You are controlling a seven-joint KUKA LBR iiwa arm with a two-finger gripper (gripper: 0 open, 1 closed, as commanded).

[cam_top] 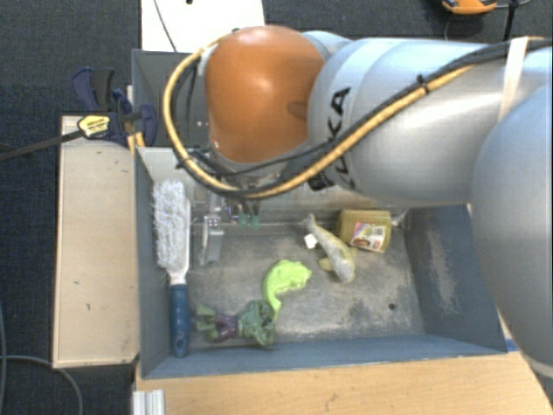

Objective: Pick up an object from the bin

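My gripper [210, 239] reaches down under the orange wrist cover into the bin's back left part. It hangs just right of a white-bristled brush [171, 223] with a blue handle, which lies along the left wall. A small green bit shows beside the gripper under the wrist, and I cannot tell what it is. A lime-green curved piece [285, 279] lies on the floor to the gripper's front right. Nothing shows held in the gripper.
A dark green and purple toy figure [238, 324] lies at the front wall. A pale beige toy animal [333, 253] and a small yellow box [367, 230] lie right of centre. The big arm covers the bin's back and right.
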